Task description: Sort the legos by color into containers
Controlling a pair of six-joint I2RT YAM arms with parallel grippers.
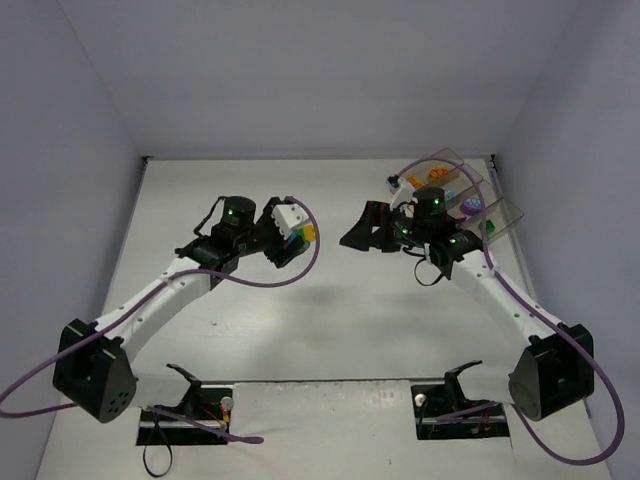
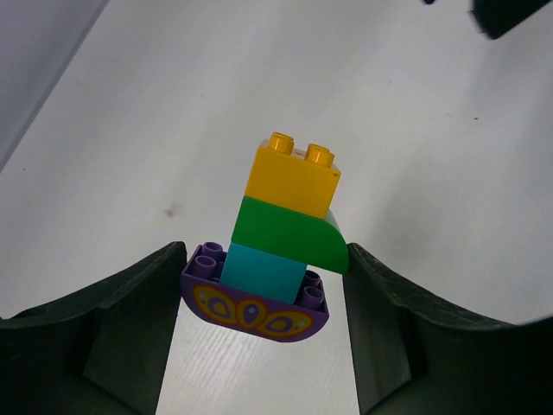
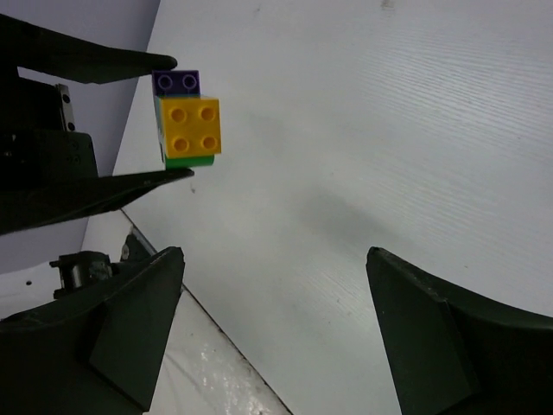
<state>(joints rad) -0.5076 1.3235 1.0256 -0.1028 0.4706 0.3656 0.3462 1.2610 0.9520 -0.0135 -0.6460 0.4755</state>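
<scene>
My left gripper (image 2: pixel 263 264) is shut on a stack of legos (image 2: pixel 276 242) and holds it above the table. The stack has a purple curved base, then teal, then green, with an orange-yellow brick on top. In the top view this gripper (image 1: pixel 297 242) and the stack (image 1: pixel 307 234) are left of centre. My right gripper (image 3: pixel 272 259) is open and empty. It points left at the stack (image 3: pixel 186 125), a short gap away (image 1: pixel 355 232). The containers (image 1: pixel 450 160) stand at the far right behind the right arm, with several coloured bricks (image 1: pixel 470 207) inside.
Grey walls close off the table at the back and on both sides. The near table edge has two cut-outs with cables (image 1: pixel 190 410) by the arm bases. A purple cable (image 1: pixel 300 275) loops below the left wrist.
</scene>
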